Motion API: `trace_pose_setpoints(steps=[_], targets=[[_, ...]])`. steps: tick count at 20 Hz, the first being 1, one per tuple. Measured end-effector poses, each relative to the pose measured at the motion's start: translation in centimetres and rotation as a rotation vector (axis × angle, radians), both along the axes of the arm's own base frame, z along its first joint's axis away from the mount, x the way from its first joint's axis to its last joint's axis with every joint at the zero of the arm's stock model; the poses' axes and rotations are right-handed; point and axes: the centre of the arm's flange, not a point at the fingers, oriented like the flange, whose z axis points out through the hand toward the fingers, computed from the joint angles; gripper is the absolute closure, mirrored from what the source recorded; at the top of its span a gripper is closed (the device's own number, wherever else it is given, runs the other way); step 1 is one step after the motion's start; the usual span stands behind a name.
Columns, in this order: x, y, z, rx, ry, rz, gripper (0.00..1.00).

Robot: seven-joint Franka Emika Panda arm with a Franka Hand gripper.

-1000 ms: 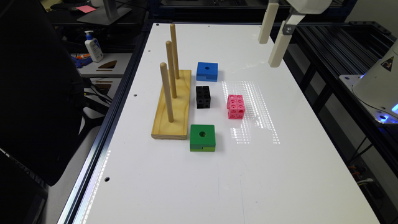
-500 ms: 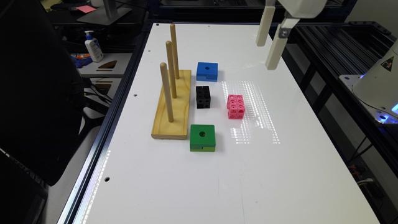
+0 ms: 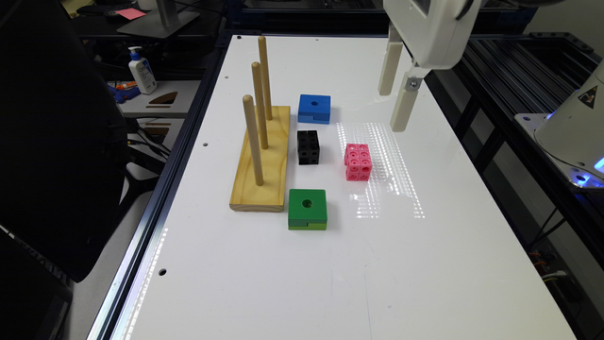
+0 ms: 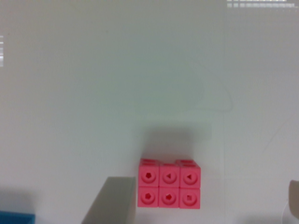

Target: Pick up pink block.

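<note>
The pink block (image 3: 357,162) sits on the white table (image 3: 330,283) near its middle, a small cube of linked cubelets with a hole in each facet. My gripper (image 3: 390,111) hangs above the table, beyond the block and a little toward the exterior view's right. It touches nothing. In the wrist view the pink block (image 4: 169,189) lies between one grey finger (image 4: 112,203) and the other finger at the picture's edge (image 4: 294,200). The fingers stand wide apart with nothing held, so the gripper is open.
A black cube (image 3: 308,147) stands close beside the pink block on the exterior view's left. A blue block (image 3: 314,108) lies behind it and a green block (image 3: 307,208) in front. A wooden base with three pegs (image 3: 262,160) lies further left. The table's right edge is near.
The gripper has moved toward the exterior view's left and lower, closer to the pink block. The blocks have not moved.
</note>
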Motion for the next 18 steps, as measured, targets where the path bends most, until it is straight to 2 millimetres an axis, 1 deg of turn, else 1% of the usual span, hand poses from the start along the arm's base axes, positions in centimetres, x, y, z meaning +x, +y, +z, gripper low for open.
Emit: trace_pose_setpoints(steps=[6,12,18], targets=[[0.3,0.0,-2.4,0.007,0.002,-0.002,0.00],[0.4,-0.2,-2.5,0.006,0.004,-0.006,0.00],[0.5,-0.9,-2.5,0.003,0.003,-0.015,0.00]])
